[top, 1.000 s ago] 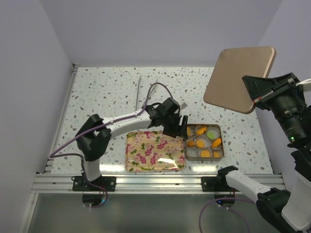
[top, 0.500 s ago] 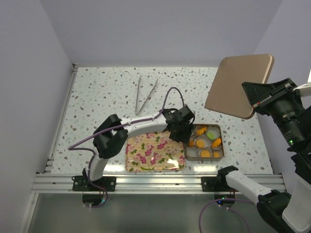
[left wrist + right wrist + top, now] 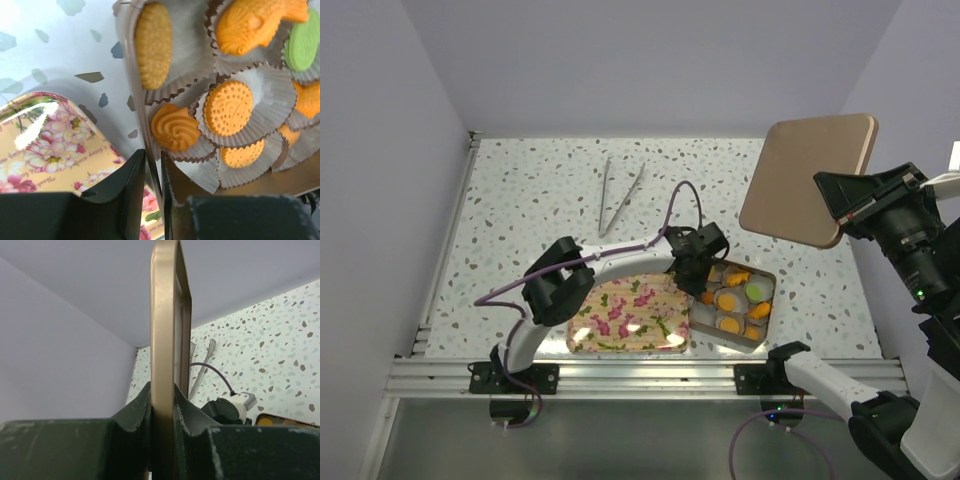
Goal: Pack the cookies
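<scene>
Left gripper (image 3: 153,167) is clamped on a shallow rectangular metal tin (image 3: 722,337), pinching the thin wall that faces the flowered lid between its two dark fingers, one on each side of the rim. Inside that tin lie the small flat cookies (image 3: 229,107), mostly orange with a single light green one (image 3: 302,40), each nested in a pleated white paper cup (image 3: 272,85). The left wrist view shows a dotted round one, a swirled one close to the gripped wall, a ridged one near the corner and a fish-shaped one. From above, the tin sits askew to the table's front edge, right of centre. Just beside it on the left, a yellow rectangular lid printed with pink flowers (image 3: 630,320) lies flat on the white speckled table (image 3: 520,230). Farther back, well apart from both, a pair of metal tongs (image 3: 620,195) lies with its open ends toward the rear wall, and a purple cable (image 3: 672,200) loops above the left arm. High over the table's right side, the right gripper (image 3: 162,405) has its fingers pressed onto a flat gold-tan panel with rounded corners (image 3: 808,178), which the right wrist view shows edge-on between them, well clear of the tin
</scene>
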`<state>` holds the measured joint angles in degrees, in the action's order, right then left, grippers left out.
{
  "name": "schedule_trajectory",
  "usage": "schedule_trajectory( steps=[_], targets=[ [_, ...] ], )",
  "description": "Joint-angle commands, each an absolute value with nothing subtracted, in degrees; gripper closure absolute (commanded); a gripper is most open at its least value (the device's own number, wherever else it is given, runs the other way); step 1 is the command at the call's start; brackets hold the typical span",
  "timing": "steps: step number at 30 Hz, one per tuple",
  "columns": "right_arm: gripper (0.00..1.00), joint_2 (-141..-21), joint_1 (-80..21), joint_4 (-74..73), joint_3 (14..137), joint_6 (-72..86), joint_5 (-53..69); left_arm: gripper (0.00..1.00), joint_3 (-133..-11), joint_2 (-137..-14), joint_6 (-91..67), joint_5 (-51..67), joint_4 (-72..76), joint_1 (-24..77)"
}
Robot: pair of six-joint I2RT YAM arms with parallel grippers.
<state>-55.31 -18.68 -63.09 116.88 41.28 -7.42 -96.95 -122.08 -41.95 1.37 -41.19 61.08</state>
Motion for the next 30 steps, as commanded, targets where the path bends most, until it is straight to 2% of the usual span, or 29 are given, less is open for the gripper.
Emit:
schedule_trajectory(
  steps=[1,6,12,19,23,26,27,29,30],
  targets=[
    [1.0,-55.2,-18.54,-61.17,116.98,40.52,-5.98,0.82,-92.91,-119.02,-41.75,-4.04,-46.15,60.47],
    [1.0,-54.93,-18.46,-60.21,115.32,41.13,-4.84,0.86,-79.85,-112.16,-42.54,-4.83,-42.98,57.22],
    [1.0,-54.23,-18.54,-57.93,111.45,42.36,-2.64,0.87,-65.94,-100.82,-41.66,-6.5,-40.78,48.1],
    [1.0,-53.09,-18.54,-51.08,103.46,45.96,3.23,0.86,-60.74,-93.79,-42.89,-9.93,-43.86,42.1],
    [1.0,-50.9,-18.54,-44.66,93.18,49.91,8.08,0.84,-60.12,-92.81,-44.47,-10.02,-44.29,41.31],
    [1.0,-48.53,-18.54,-35.9,83.35,55.96,12.82,0.66,-61.34,-92.02,-45.09,-8.44,-44.03,41.31],
    [1.0,-47.99,-18.63,-34.29,81.06,57.47,13.7,0.51,-61.87,-91.59,-45.35,-8.35,-44.21,41.31],
    [1.0,-46.85,-18.63,-30.43,74.38,60.1,15.89,0.36,-63.36,-90.01,-45.7,-8.7,-45.78,41.31],
    [1.0,-45.71,-18.63,-26.84,72.18,62.64,16.17,0.24,-65.11,-89.39,-45.79,-9.31,-46.4,41.31]
  ],
)
